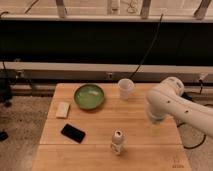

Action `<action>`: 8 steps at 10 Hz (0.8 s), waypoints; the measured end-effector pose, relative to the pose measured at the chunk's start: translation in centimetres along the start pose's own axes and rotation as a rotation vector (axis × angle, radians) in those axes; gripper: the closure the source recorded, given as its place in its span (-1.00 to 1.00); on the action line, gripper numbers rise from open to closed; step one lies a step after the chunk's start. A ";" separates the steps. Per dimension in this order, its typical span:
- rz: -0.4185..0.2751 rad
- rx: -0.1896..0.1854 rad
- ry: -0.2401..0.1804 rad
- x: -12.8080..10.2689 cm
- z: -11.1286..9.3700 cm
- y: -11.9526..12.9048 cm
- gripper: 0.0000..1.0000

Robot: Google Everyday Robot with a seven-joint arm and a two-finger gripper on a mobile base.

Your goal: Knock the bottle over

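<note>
Arm (pixel 172 102) bent over tabletop (pixel 97 122) right side; tool (pixel 155 129) raised, right of upright bottle (pixel 117 141), apart; tool state: cannot tell.

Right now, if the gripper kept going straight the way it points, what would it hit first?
Probably the bare wooden table. The gripper hangs under the white arm, pointing downward, and nothing seems to lie beneath it. The bottle stands off to the side, outside that line, though depth is uncertain.

Kinda dim, lit warm from above. Brightest on the wooden table (pixel 102 122) mid-frame, soft shadows, black band (pixel 75 45) up top. Can just spot the gripper (pixel 154 128) right of centre, under the white arm (pixel 172 102).
</note>
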 end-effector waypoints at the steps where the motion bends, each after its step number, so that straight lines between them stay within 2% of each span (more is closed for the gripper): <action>1: -0.003 0.000 0.001 -0.2 0.1 0.1 -0.60; 8: -0.034 -0.007 0.003 -2.1 1.1 1.1 -0.60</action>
